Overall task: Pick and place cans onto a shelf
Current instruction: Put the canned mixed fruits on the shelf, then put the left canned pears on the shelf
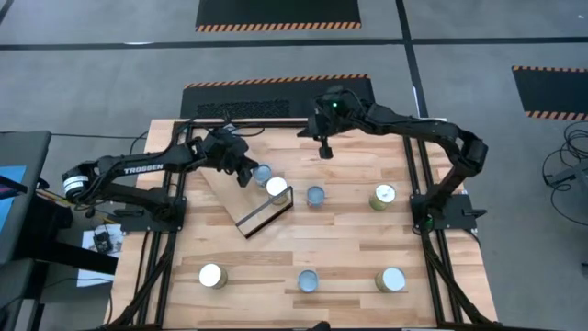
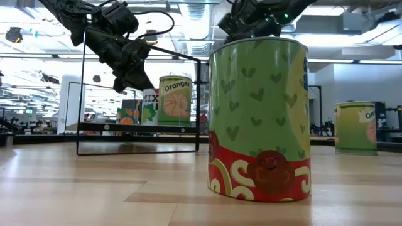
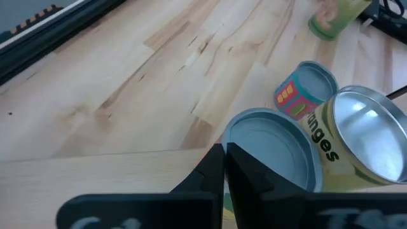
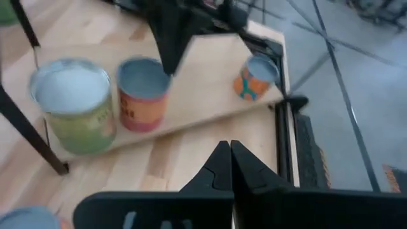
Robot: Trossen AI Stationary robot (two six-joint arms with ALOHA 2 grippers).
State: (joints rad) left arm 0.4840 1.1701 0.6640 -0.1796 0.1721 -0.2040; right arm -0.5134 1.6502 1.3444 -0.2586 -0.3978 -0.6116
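From my station the table [image 1: 276, 248] was evenly and brightly lit from overhead. Ceiling lights blew out the low view's background. Glare sat on one can lid [image 3: 369, 137]. Both wrist views were soft, the right wrist view blurrier.

Slatted wooden table [image 1: 349, 248] is seen from above, bordered by black frame rails [image 1: 432, 248] on left and right. Grey floor [image 1: 110, 83] is laid around it. Black mats with orange-striped edges [image 1: 278, 13] are placed beyond the far side. A dark monitor [image 1: 18, 198] is set off the left edge; cables [image 1: 565, 170] are coiled at right.
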